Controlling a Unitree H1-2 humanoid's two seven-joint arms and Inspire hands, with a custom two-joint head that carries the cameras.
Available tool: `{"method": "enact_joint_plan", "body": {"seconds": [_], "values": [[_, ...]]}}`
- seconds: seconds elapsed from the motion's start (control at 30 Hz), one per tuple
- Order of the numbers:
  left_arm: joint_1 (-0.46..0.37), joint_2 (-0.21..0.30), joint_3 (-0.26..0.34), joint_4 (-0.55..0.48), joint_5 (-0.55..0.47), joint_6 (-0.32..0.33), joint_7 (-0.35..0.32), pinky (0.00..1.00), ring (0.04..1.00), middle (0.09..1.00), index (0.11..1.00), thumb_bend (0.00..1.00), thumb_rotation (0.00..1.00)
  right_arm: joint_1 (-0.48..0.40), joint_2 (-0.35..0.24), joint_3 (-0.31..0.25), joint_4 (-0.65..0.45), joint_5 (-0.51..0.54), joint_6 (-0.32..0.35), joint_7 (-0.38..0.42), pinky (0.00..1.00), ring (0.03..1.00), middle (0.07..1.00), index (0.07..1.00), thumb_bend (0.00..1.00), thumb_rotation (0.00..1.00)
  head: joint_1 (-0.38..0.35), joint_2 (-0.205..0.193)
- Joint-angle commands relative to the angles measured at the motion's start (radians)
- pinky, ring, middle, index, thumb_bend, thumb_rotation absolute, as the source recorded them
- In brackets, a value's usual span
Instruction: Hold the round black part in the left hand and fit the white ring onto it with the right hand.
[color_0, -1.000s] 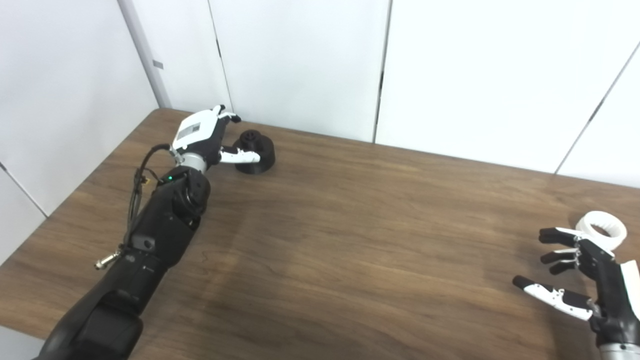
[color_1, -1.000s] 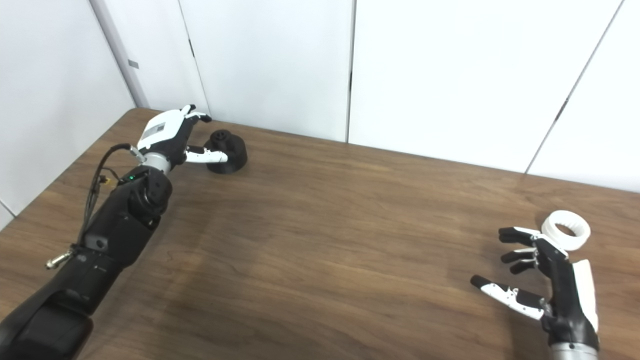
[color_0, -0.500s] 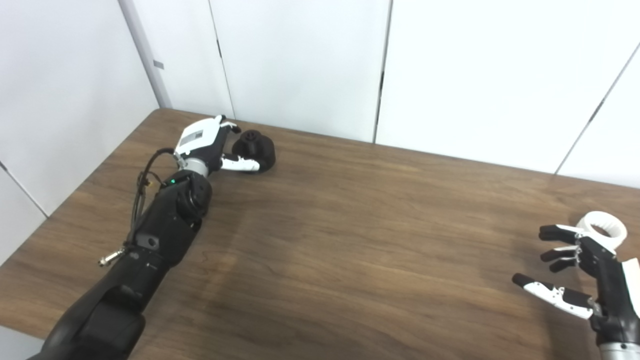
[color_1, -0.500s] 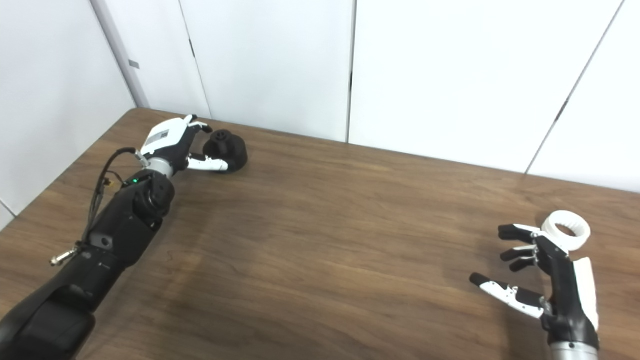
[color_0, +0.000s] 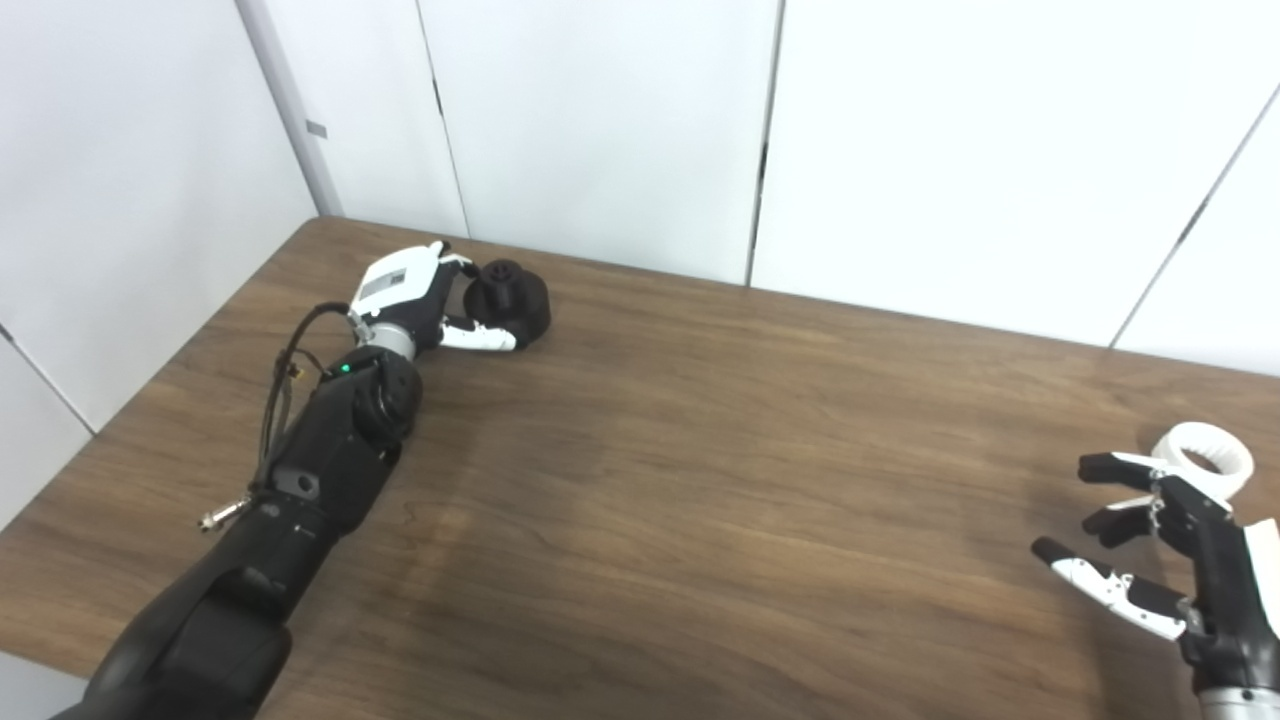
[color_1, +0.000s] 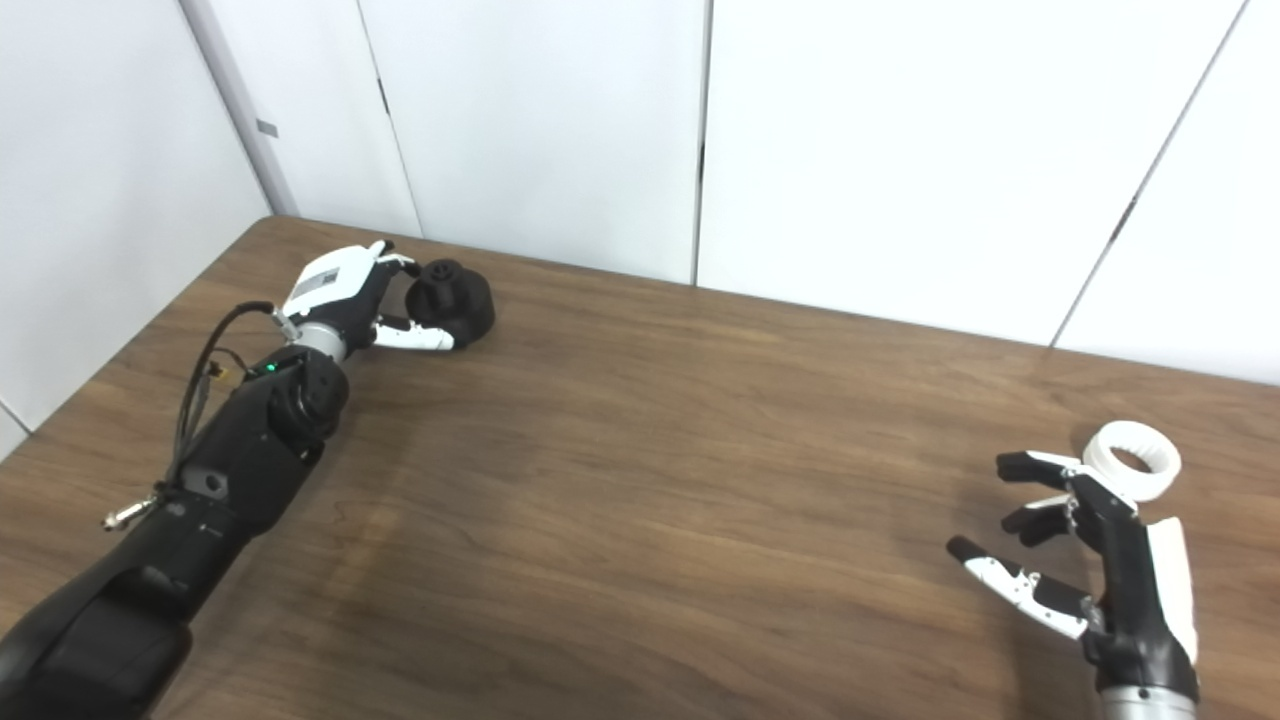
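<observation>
the left hand wraps its fingers around the round black part, tilted at the far left of the surface. the right hand hovers spread and empty just beside the white ring, which lies flat near the right edge.

the table is surfaced in brown wood grain with a soft sheen; the round black part looks matt, the white ring ridged plastic.

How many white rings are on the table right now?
1. The white ring lies flat near the table's right edge, just beyond the fingers of the open right hand, not yet picked up. No other ring shows in either view.
</observation>
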Motion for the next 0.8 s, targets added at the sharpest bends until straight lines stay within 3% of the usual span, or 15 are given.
{"method": "enact_joint_plan", "body": {"seconds": [0.0,0.43,0.77], "values": [[-0.063,0.022,0.009,-0.001,-0.006,-0.015,0.032,0.94,1.000,0.997,0.814,1.00,0.50,-0.022,-0.009,-0.005,-0.031,-0.002,-0.036,-0.012,0.41,0.463,0.662,0.643,0.52,0.00,0.000,0.003],[-0.080,-0.002,0.017,0.079,-0.051,-0.051,0.109,0.92,1.000,0.968,0.787,1.00,0.44,-0.013,-0.014,-0.001,-0.030,-0.008,-0.055,-0.008,0.42,0.464,0.663,0.632,0.52,0.00,-0.015,0.005],[-0.097,-0.015,0.000,0.121,-0.058,-0.070,0.145,0.90,0.995,0.958,0.779,1.00,0.47,0.001,-0.012,0.000,-0.047,-0.014,-0.047,-0.008,0.42,0.464,0.669,0.625,0.52,0.00,-0.025,0.014]]}}
